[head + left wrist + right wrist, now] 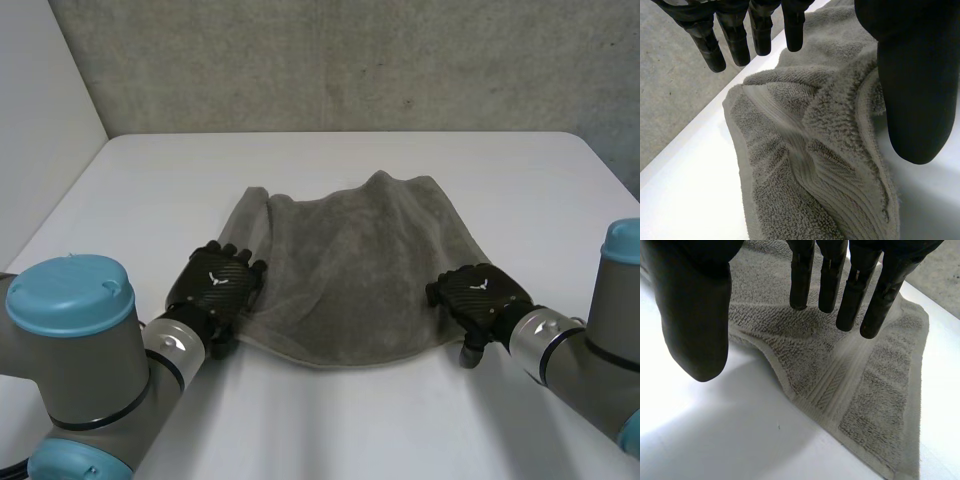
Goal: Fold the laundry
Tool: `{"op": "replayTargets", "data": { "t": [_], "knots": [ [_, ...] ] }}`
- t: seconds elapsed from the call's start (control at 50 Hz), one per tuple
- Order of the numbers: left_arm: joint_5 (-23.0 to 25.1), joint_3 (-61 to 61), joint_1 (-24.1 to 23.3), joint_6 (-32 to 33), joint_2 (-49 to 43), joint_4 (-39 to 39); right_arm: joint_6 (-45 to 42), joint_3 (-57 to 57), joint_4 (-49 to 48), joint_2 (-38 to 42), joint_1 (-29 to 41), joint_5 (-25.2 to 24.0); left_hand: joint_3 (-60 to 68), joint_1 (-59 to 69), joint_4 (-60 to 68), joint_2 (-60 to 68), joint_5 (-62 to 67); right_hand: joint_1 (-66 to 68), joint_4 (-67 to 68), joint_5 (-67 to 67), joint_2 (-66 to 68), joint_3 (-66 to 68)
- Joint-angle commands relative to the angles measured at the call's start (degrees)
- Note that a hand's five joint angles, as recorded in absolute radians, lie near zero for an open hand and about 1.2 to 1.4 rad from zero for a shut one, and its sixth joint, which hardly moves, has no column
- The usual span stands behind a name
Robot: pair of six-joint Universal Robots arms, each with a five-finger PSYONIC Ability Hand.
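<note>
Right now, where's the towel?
In the head view the grey towel lies rumpled in the middle of the white table, its near edge between the left robot hand and the right robot hand.

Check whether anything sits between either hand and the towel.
Nothing visible does. The left hand is at the near left corner of the towel, the right hand at its near right corner, both open over the cloth.

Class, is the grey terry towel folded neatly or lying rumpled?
Rumpled: the grey terry towel bunches in ridges, a lower layer showing at one side.
</note>
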Motion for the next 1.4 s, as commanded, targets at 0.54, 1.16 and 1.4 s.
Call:
{"op": "replayTargets", "data": {
  "t": [0.54,1.16,1.4],
  "knots": [
    [0.1,0.1,0.1,-0.6,-1.0,0.2,8.6,1.1,-15.7,2.3,-2.5,0.8,2.2,2.2,2.2,2.2,2.3,52.5,51.8,53.4,51.2,52.2],
    [-3.5,0.5,2.3,-0.5,-4.3,5.6,9.6,0.6,-15.0,-0.5,-9.3,1.2,26.4,26.4,26.4,26.3,26.5,53.4,52.6,54.2,52.0,53.0],
    [-3.5,0.5,2.5,-0.4,-3.4,4.8,9.5,0.6,-15.0,-0.1,-9.1,1.2,67.5,67.5,67.5,67.4,67.6,53.4,52.6,54.2,52.0,53.0]
  ]
}}
